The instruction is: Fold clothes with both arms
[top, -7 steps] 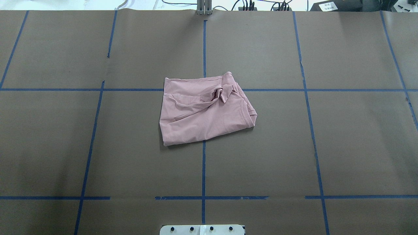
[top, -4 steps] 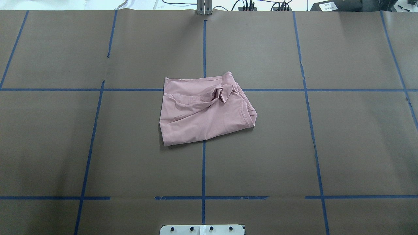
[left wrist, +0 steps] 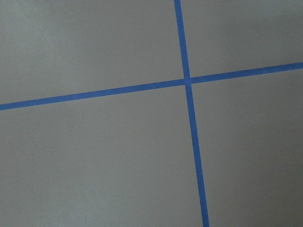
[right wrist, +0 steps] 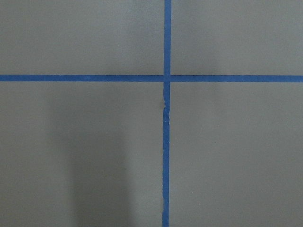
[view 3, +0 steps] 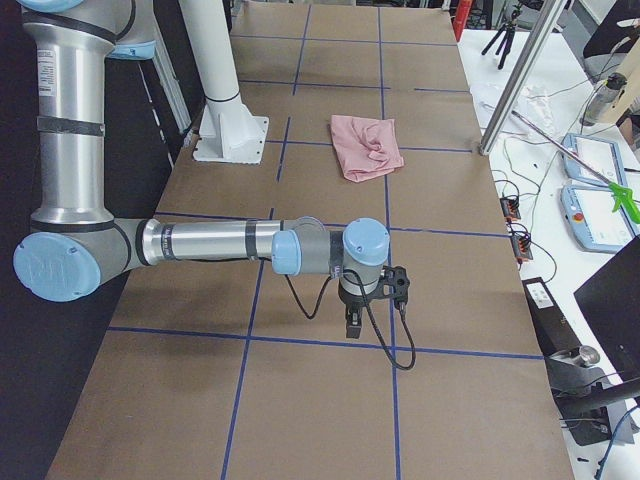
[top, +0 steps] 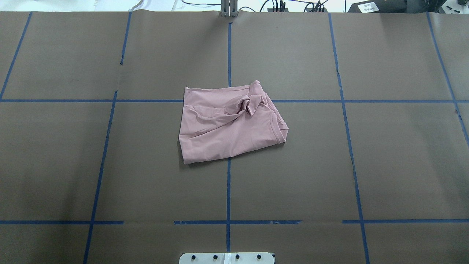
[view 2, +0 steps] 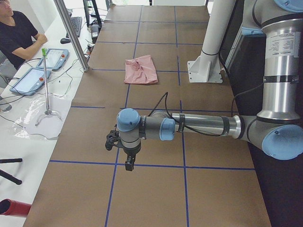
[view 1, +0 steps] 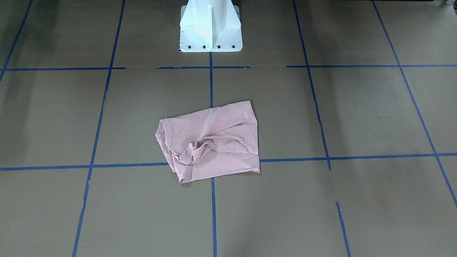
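Note:
The pale pink T-shirt (top: 227, 128) lies folded into a rough rectangle at the table's middle, with a bunched knot of fabric near its far edge. It also shows in the front view (view 1: 214, 142) and small in both side views (view 2: 139, 70) (view 3: 365, 145). No print shows. My left arm stretches out low over the table's left end, its gripper (view 2: 129, 164) pointing down, far from the shirt. My right arm does the same at the right end, its gripper (view 3: 352, 328) pointing down. I cannot tell whether either gripper is open or shut. Both wrist views show only brown table and blue tape.
The white pedestal base (view 1: 210, 32) stands at the robot's side of the brown table (top: 329, 165), which is gridded with blue tape. A seated person (view 2: 19, 33) and teach pendants (view 2: 52, 59) are beyond the table's far edge, with a metal post (view 2: 71, 33).

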{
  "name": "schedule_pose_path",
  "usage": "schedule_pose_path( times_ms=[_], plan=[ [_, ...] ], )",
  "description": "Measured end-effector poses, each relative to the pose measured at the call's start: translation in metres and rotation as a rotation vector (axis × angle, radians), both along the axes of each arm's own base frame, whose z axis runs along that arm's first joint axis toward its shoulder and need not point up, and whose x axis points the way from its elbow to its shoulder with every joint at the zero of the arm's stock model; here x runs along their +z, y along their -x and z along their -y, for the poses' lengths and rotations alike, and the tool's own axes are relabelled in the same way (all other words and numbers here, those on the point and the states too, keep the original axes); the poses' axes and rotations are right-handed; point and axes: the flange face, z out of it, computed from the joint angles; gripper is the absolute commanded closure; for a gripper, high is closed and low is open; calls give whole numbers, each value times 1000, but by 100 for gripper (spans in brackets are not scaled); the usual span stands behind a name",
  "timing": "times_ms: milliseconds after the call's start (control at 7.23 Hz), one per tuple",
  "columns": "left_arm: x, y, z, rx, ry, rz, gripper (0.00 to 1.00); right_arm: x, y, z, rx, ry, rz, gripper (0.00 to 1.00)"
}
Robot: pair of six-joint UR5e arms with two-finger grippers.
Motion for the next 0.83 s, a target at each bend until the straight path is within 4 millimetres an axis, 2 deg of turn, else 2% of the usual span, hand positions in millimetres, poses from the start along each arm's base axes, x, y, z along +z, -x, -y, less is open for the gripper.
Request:
schedule_pose_path(
  times_ms=[415,830],
  plan=[
    [-3,0,1,0,-6,-3,0,2,0,0,-2,3,-1,0],
    [-14,-3,4,5,-40,-26,0,3,0,0,-3,2,-1,0]
  ],
)
